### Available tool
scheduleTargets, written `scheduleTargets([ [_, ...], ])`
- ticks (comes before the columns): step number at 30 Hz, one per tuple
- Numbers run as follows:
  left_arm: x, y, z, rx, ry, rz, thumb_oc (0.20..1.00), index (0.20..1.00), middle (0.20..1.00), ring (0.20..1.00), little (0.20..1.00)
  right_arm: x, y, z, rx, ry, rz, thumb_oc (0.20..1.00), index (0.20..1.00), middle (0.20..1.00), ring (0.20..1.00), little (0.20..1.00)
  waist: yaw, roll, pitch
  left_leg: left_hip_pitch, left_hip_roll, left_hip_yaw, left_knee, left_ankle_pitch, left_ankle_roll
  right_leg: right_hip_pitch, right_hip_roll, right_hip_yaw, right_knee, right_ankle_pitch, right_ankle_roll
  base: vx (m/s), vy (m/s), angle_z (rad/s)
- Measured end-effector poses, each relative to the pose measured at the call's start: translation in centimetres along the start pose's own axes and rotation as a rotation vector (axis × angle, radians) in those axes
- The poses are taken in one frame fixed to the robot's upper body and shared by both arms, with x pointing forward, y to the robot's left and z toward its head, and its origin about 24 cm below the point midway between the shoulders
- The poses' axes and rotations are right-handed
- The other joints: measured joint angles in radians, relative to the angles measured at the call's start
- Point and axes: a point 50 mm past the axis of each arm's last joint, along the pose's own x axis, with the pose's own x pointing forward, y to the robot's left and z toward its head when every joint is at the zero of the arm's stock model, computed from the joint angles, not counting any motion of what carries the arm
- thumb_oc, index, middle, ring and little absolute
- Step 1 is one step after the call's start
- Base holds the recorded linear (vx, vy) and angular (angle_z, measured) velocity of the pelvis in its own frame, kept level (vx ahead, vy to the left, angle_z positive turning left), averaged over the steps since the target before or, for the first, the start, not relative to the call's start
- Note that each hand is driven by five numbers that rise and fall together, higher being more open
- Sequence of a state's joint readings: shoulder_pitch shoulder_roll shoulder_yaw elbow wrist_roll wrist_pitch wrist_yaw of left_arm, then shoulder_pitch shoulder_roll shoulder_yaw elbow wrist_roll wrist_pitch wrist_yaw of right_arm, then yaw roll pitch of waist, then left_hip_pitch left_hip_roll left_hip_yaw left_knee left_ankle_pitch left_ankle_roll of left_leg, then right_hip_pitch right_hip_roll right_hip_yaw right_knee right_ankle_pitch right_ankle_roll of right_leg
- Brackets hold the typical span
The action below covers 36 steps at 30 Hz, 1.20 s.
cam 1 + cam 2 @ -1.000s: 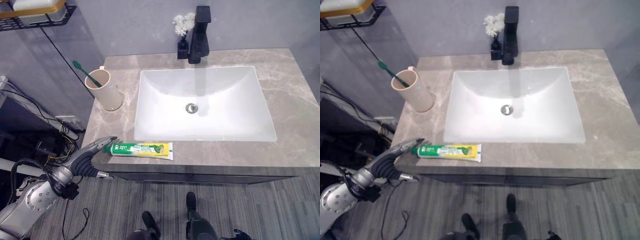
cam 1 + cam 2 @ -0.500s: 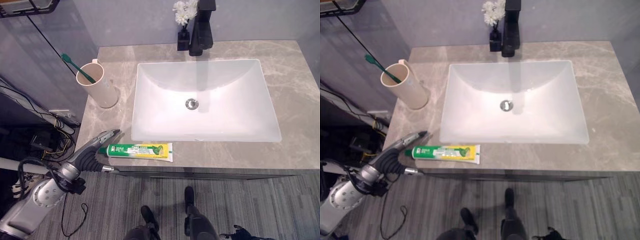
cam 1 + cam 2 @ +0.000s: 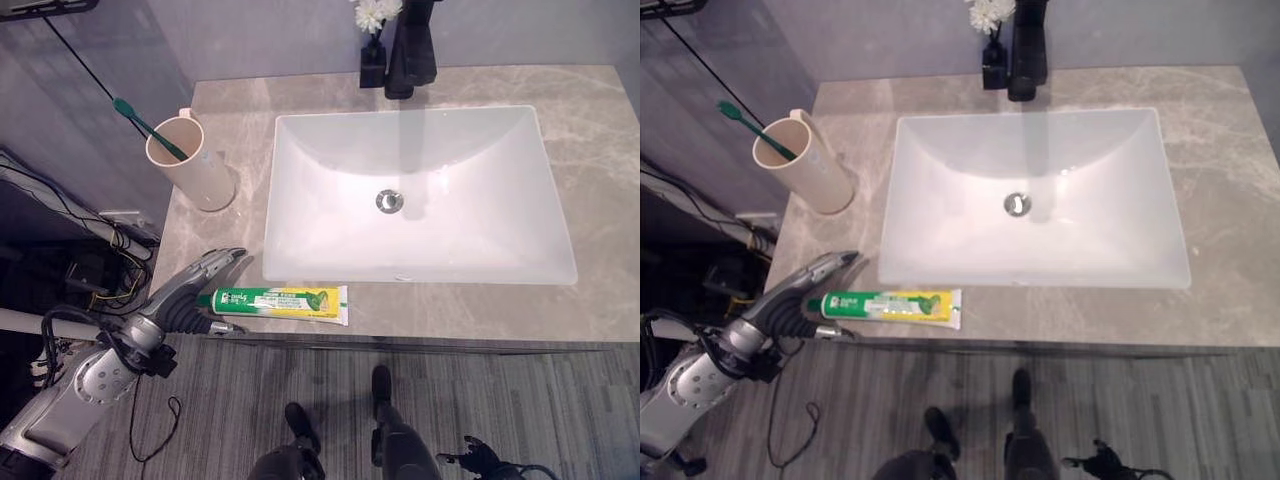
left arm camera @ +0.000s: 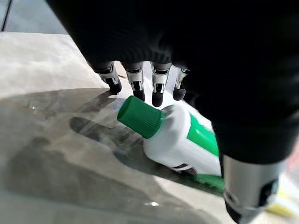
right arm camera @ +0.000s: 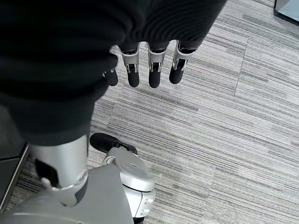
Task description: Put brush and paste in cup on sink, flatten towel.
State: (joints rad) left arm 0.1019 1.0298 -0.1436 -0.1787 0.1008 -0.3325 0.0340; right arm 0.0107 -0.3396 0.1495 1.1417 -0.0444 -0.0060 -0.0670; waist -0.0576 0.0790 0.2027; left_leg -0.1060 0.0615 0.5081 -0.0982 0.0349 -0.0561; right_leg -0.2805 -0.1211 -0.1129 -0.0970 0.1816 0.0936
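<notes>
faucet (image 3: 412, 40) top cut off | flower (image 3: 372, 12) partly cropped

Our head stereo pair looked steeply down, sharing sink (image 3: 415, 195) and desk (image 3: 600, 130). Left wrist cam sat close over the desk; right faced the floor (image 5: 243, 121).

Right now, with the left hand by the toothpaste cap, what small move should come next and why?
Probably close the left hand around the toothpaste near its green cap. The fingers are straight and over the cap end, not yet gripping, and the tube lies flat at the counter's front edge. The toothbrush already stands in the cup, so the paste is what is left.
</notes>
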Motion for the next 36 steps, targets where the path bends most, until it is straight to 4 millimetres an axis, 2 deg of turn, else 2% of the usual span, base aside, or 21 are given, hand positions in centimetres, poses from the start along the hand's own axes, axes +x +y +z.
scheduleTargets([
  [1, 0.0, 0.1, 0.0, 0.02, -0.002, -0.006, 0.815, 0.815, 0.815, 0.815, 0.815, 0.0, 0.0, 0.1, -0.001, -0.006, -0.001, 1.0, 1.0, 1.0, 1.0, 1.0, -0.001, 0.002, 0.001, 0.0, 0.001, 0.001, 0.0, 0.0, 0.0, -0.001, 0.0, 0.001, 0.0, 0.0, 0.0, 0.02, -0.007, -0.03],
  [2, 0.1, 0.1, 0.1, 0.058, -0.01, -0.025, 0.598, 0.598, 0.598, 0.598, 0.598, 0.0, -0.2, 0.2, -0.002, -0.009, -0.008, 1.0, 1.0, 1.0, 1.0, 1.0, -0.001, 0.003, 0.002, -0.001, 0.001, 0.002, 0.0, -0.003, -0.004, -0.002, 0.001, 0.001, 0.0, 0.0, 0.0, 0.0, 0.0, 0.0],
  [4, 0.3, 0.5, 0.2, 0.096, -0.021, -0.01, 0.485, 0.485, 0.485, 0.485, 0.485, 0.0, -0.5, 0.1, -0.005, -0.008, -0.028, 1.0, 1.0, 1.0, 1.0, 1.0, -0.001, 0.009, 0.005, -0.001, 0.001, 0.002, 0.0, -0.003, -0.004, -0.002, 0.0, 0.001, 0.0, 0.0, 0.0, 0.0, 0.0, 0.0],
  [5, 0.5, 0.7, 0.2, 0.107, -0.027, 0.003, 0.209, 0.209, 0.209, 0.209, 0.209, 0.0, -0.7, 0.1, -0.006, -0.01, -0.035, 1.0, 1.0, 1.0, 1.0, 1.0, -0.001, 0.011, 0.007, -0.001, 0.001, 0.002, 0.0, -0.003, -0.004, -0.002, 0.0, 0.001, 0.0, 0.0, 0.0, 0.0, 0.0, 0.0],
  [9, 1.6, 1.8, 0.7, 0.212, -0.064, 0.048, 0.2, 0.2, 0.2, 0.2, 0.2, 0.1, -1.0, 0.6, -0.006, -0.031, -0.051, 1.0, 1.0, 1.0, 1.0, 1.0, -0.009, 0.018, 0.01, -0.002, 0.001, 0.001, 0.0, -0.003, -0.004, -0.002, 0.0, 0.001, 0.0, -0.001, 0.001, 0.0, 0.0, 0.0],
  [14, 2.2, 2.0, 1.6, 0.435, -0.163, -0.02, 0.2, 0.2, 0.2, 0.2, 0.2, 0.2, -1.2, 1.2, -0.012, -0.047, -0.065, 1.0, 1.0, 1.0, 1.0, 1.0, -0.012, 0.02, 0.01, 0.0, 0.0, 0.0, 0.0, -0.001, -0.001, -0.001, 0.001, 0.0, 0.0, 0.001, -0.002, 0.0, 0.0, 0.0],
  [21, 2.6, 1.4, 1.3, 0.441, -0.164, -0.004, 0.2, 0.2, 0.2, 0.2, 0.2, 0.3, -1.7, 1.6, -0.003, -0.063, -0.093, 1.0, 1.0, 1.0, 1.0, 1.0, -0.014, 0.02, 0.01, 0.016, 0.0, 0.001, 0.004, 0.0, -0.001, 0.014, 0.008, 0.003, 0.004, 0.008, -0.008, 0.01, 0.001, -0.01],
  [23, 2.6, 1.0, 1.0, 0.45, -0.154, -0.015, 0.2, 0.2, 0.2, 0.2, 0.2, 0.2, -1.9, 0.9, 0.044, -0.027, -0.104, 1.0, 1.0, 1.0, 1.0, 1.0, -0.018, 0.018, 0.009, 0.046, 0.004, 0.001, 0.003, -0.004, -0.005, 0.042, 0.01, 0.003, 0.0, -0.001, 0.0, 0.05, -0.014, -0.02],
  [26, 2.5, 0.4, 0.4, 0.416, -0.118, -0.003, 0.2, 0.2, 0.2, 0.2, 0.2, 0.2, -2.4, -0.3, 0.147, 0.024, -0.13, 1.0, 1.0, 1.0, 1.0, 1.0, -0.024, 0.008, 0.007, 0.072, 0.012, -0.002, 0.0, -0.01, -0.014, 0.072, 0.012, -0.002, 0.0, -0.013, -0.007, 0.04, -0.03, 0.0],
  [29, 2.0, -0.1, -0.1, 0.383, -0.078, 0.016, 0.2, 0.2, 0.2, 0.2, 0.2, -0.1, -2.8, -1.8, 0.274, 0.086, -0.158, 1.0, 1.0, 1.0, 1.0, 1.0, -0.035, -0.03, -0.023, 0.089, 0.024, -0.005, 0.0, -0.009, -0.015, 0.09, 0.024, -0.005, 0.0, -0.015, -0.014, 0.01, -0.022, 0.0],
  [30, 1.9, -0.2, -0.2, 0.38, -0.067, 0.015, 0.2, 0.2, 0.2, 0.2, 0.2, -0.2, -2.8, -2.4, 0.313, 0.106, -0.163, 1.0, 1.0, 1.0, 1.0, 1.0, -0.038, -0.056, -0.042, 0.09, 0.028, -0.005, 0.004, -0.009, -0.016, 0.09, 0.03, -0.004, 0.0, -0.013, -0.016, 0.04, -0.015, 0.0],
  [32, 1.8, -0.2, -0.4, 0.371, -0.049, 0.035, 0.2, 0.2, 0.2, 0.2, 0.2, -0.3, -3.0, -3.0, 0.409, 0.125, -0.183, 1.0, 1.0, 1.0, 1.0, 1.0, -0.04, -0.082, -0.057, 0.096, 0.03, -0.005, 0.004, -0.008, -0.017, 0.095, 0.032, -0.005, 0.003, -0.011, -0.019, 0.02, -0.009, -0.01],
  [33, 1.8, -0.2, -0.8, 0.367, -0.019, 0.039, 0.2, 0.2, 0.2, 0.2, 0.2, -0.5, -3.4, -3.8, 0.522, 0.153, -0.21, 1.0, 1.0, 1.0, 1.0, 1.0, -0.043, -0.115, -0.077, 0.11, 0.033, -0.005, 0.004, -0.009, -0.019, 0.109, 0.035, -0.006, 0.008, -0.012, -0.019, 0.0, 0.0, 0.0],
  [36, 1.8, 0.4, -1.2, 0.377, 0.009, 0.068, 0.2, 0.2, 0.2, 0.2, 0.2, -0.8, -4.0, -4.8, 0.644, 0.179, -0.245, 1.0, 1.0, 1.0, 1.0, 1.0, -0.043, -0.159, -0.106, 0.113, 0.032, -0.003, 0.004, -0.01, -0.019, 0.111, 0.034, -0.005, 0.003, -0.013, -0.019, 0.0, 0.0, 0.0],
])
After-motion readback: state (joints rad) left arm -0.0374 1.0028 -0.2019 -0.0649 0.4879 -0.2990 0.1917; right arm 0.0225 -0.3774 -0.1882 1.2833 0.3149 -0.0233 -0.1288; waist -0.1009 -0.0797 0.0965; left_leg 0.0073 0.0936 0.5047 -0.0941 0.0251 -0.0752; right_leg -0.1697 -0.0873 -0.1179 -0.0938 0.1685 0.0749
